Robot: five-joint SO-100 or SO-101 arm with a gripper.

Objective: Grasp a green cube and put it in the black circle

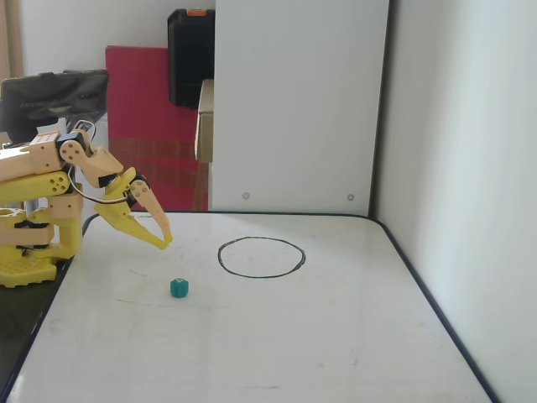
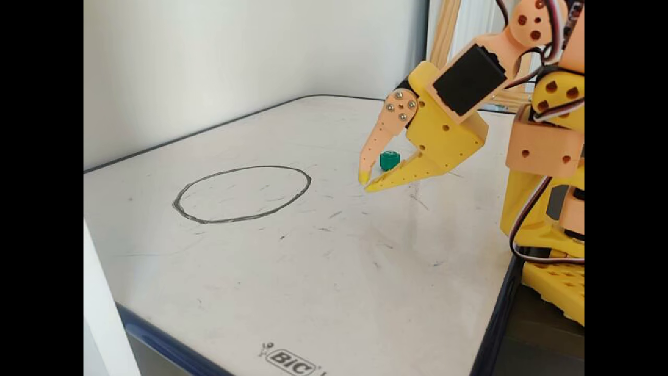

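Cube: the green cube (image 1: 179, 288) sits on the table (image 1: 252, 353), near the black circle (image 1: 261, 256), outside its line on the arm's side.
Handling: likely light, stiff; pinch two opposite flat sides.
Axis: no long axis; turned slightly off square.
Jaws: the gripper (image 1: 167, 240) hangs behind the cube, tips nearly touching, empty.

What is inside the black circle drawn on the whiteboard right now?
Nothing: in both fixed views the black circle encloses only bare, faintly scuffed board. The green cube sits outside it, nearer the gripper. No part of the circle's interior is covered.
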